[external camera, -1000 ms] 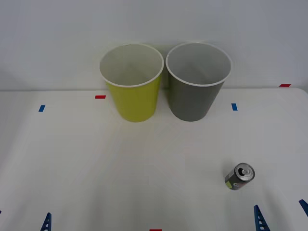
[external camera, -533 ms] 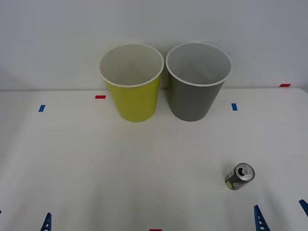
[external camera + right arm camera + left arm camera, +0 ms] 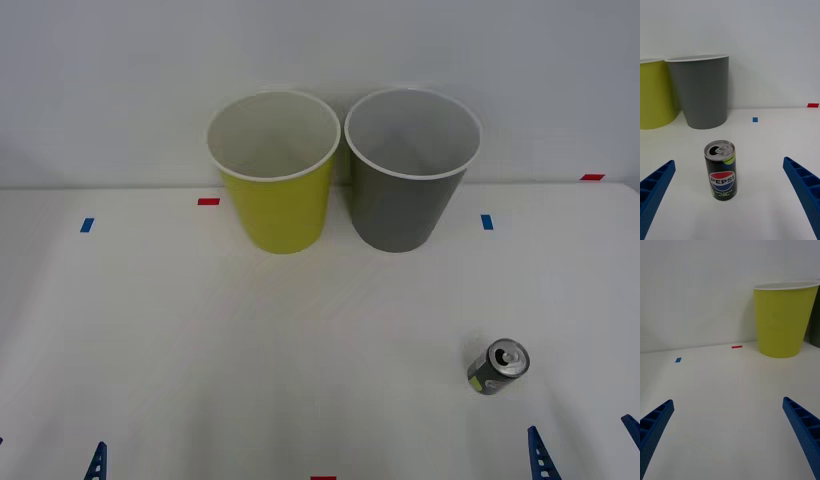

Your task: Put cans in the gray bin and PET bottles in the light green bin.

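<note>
The can (image 3: pixel 497 367) stands upright on the white table (image 3: pixel 200 340), toward the robot's right and well in front of the two bins, which sit side by side at the far edge against the wall: the green bin (image 3: pixel 275 170) on the left, the gray bin (image 3: pixel 410 168) on the right, their rims almost touching. From above, both bins show pale insides and the can shows little more than its silver top and a dark side. The right wrist camera gives what the overhead one can't: the can faces it squarely, and the label reads PEPSI on a red, white and blue globe, with a lime-green patch just under the rim (the smaller print below the logo is too fine to read). The right gripper (image 3: pixel 730 198) is spread wide, holding nothing, its blue ribbed fingers (image 3: pixel 655 187) still short of the can and not touching it. The left gripper (image 3: pixel 728 438) is likewise spread wide over bare table, with the green bin ahead of it. Small blue and red tape marks (image 3: pixel 208 201) dot the table.
</note>
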Controlling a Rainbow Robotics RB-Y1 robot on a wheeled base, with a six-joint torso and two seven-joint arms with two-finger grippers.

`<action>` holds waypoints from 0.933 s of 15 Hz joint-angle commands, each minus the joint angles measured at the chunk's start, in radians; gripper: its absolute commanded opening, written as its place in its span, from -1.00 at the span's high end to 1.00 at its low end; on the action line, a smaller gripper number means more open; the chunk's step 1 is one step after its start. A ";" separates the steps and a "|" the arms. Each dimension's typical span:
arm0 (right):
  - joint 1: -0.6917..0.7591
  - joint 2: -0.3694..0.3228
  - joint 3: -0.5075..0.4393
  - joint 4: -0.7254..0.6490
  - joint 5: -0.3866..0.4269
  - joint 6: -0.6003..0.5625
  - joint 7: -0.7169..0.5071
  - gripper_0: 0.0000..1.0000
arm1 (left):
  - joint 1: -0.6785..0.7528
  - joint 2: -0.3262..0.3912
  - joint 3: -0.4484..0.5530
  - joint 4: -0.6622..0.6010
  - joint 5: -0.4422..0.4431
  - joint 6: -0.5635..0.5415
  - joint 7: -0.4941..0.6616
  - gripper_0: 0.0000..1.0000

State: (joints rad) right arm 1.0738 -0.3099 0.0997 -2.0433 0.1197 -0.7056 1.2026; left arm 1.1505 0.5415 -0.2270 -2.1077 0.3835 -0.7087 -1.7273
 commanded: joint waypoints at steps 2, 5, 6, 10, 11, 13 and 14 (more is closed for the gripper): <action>0.000 0.000 0.000 0.000 0.000 0.000 0.000 -1.00 | 0.000 0.000 0.000 0.000 0.000 0.000 0.000 -1.00; 0.000 0.000 0.000 0.000 0.000 0.000 0.000 -1.00 | 0.000 0.000 0.000 0.000 0.000 0.000 0.000 -1.00; 0.000 0.000 0.000 0.000 0.000 0.000 0.000 -1.00 | 0.000 0.000 0.000 0.000 0.000 0.000 0.000 -1.00; 0.000 0.000 0.000 0.000 0.000 0.000 0.000 -1.00 | 0.000 0.000 0.000 0.000 0.000 0.000 0.000 -1.00; 0.000 0.000 0.000 0.000 0.000 0.000 0.000 -1.00 | 0.000 0.000 0.000 0.000 0.000 0.000 0.000 -1.00; -0.008 0.018 0.005 0.048 0.005 0.028 0.002 -1.00 | 0.000 0.000 0.000 0.000 0.000 0.000 0.000 -1.00; -0.008 0.028 0.020 0.064 -0.006 0.028 0.003 -1.00 | 0.000 0.000 0.000 0.000 0.000 0.000 0.000 -1.00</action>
State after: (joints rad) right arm 1.0695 -0.2960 0.1063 -2.0064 0.1197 -0.6893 1.2038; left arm 1.1505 0.5415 -0.2270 -2.1077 0.3835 -0.7087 -1.7273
